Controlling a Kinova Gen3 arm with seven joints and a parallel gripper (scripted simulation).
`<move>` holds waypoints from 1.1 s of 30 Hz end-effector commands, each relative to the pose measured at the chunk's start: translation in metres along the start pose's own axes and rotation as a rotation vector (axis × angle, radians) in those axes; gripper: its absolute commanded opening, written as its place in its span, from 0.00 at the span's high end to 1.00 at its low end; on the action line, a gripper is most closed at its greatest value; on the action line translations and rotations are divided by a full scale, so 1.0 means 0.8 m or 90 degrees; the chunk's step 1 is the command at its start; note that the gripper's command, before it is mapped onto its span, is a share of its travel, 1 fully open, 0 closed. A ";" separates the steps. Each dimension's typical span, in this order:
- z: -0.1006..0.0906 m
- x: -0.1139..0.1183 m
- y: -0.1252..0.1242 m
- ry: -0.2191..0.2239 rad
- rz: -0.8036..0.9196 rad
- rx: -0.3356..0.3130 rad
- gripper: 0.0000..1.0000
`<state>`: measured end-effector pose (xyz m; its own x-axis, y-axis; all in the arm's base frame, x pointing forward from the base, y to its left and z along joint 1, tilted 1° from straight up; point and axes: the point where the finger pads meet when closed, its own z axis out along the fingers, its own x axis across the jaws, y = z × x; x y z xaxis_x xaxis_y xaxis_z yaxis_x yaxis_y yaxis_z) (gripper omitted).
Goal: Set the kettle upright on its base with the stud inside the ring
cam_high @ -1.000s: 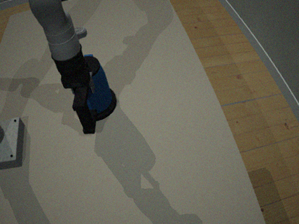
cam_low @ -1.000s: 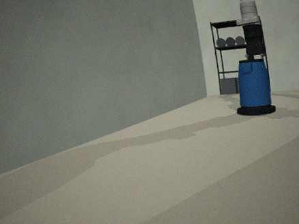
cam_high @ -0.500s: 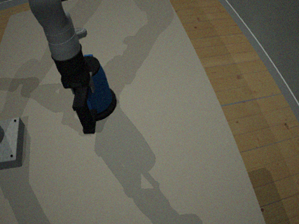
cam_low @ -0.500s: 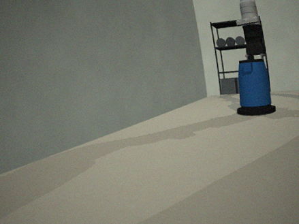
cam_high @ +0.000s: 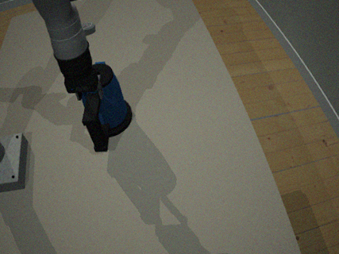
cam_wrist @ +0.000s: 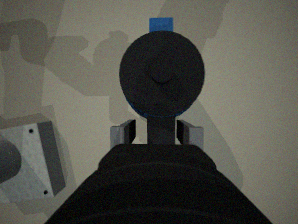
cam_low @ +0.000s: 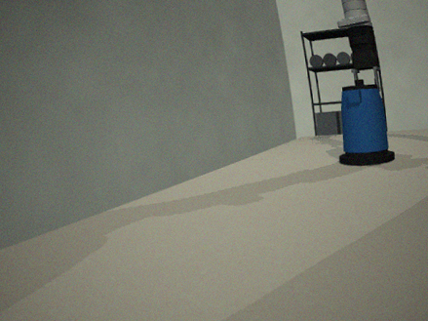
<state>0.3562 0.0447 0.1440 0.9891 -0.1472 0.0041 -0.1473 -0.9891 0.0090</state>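
Note:
The blue kettle stands upright on its round black base. From the wrist I see its black lid from above, with the blue spout at the far side. The base's stud and the ring under the kettle are hidden. My gripper is open just above the kettle. Its fingers stand apart on either side of the black handle without touching it.
The arm's grey mounting plate lies to the left of the kettle. A dark shelf rack stands behind it by the wall. The light mat ends at a wooden floor on the right.

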 end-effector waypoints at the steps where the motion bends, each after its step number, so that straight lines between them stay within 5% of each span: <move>1: -0.018 0.004 -0.002 0.009 0.001 0.001 0.00; 17: -0.115 0.003 0.000 0.009 0.002 0.001 0.00; 33: -0.165 0.002 0.000 0.009 0.003 0.000 0.00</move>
<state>0.3564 0.0464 0.2698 0.9890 -0.1474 0.0115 -0.1475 -0.9890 0.0058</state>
